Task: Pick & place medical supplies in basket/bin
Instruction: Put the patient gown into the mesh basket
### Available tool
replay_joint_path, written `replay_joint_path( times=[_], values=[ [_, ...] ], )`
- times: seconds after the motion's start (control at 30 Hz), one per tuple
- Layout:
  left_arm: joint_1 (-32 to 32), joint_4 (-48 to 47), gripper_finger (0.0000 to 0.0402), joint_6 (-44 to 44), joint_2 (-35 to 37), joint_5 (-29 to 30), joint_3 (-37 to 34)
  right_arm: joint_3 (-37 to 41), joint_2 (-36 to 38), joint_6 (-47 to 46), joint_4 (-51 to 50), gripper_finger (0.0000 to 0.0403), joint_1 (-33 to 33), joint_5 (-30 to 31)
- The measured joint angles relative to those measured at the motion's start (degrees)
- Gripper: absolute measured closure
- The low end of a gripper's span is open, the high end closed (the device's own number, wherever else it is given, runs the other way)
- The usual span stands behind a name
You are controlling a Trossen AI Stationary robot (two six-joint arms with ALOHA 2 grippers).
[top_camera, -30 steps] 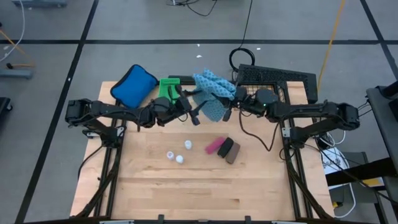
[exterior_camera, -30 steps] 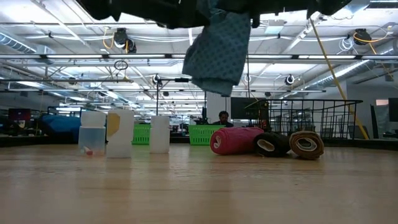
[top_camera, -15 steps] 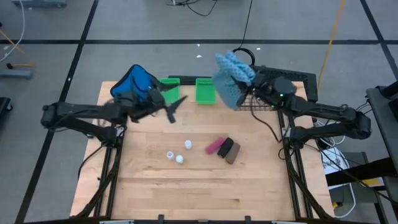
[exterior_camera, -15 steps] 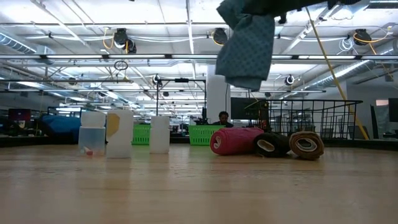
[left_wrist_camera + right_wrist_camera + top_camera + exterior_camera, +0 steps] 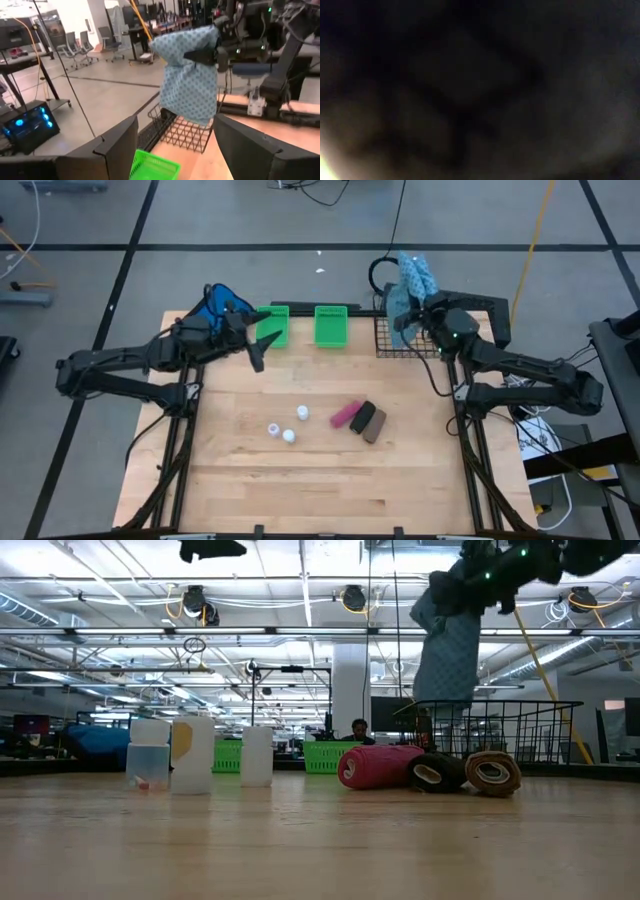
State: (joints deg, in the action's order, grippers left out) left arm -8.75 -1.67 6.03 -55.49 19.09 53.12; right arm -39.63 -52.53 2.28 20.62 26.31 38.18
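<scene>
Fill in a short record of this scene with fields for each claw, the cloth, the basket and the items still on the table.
Right claw: shut on the blue-green patterned cloth, held above the basket
Left claw: open, empty, near the green plastic bins
Square black wire-grid basket: far right of the table, cloth hanging over it
Three white bottles: on the wooden table
Pink, black and brown rolls: side by side on the table

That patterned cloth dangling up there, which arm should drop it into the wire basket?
The right: its end effector already holds the cloth above the basket. The left end effector hangs open beside the green bins.
</scene>
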Motion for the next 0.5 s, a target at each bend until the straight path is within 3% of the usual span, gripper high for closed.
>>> replay_joint_path(
  times=[0.27,0.5],
  values=[
    [-1.0,-0.2,0.0133,0.9,-1.8,0.4,0.0,10.6,-2.1,-7.6,16.4,0.0368,2.6,-0.8],
    [-1.1,0.1,0.0133,0.8,-2.7,0.4,-0.1,17.3,-3.2,-11.4,19.1,0.0368,6.8,-0.3]
  ],
)
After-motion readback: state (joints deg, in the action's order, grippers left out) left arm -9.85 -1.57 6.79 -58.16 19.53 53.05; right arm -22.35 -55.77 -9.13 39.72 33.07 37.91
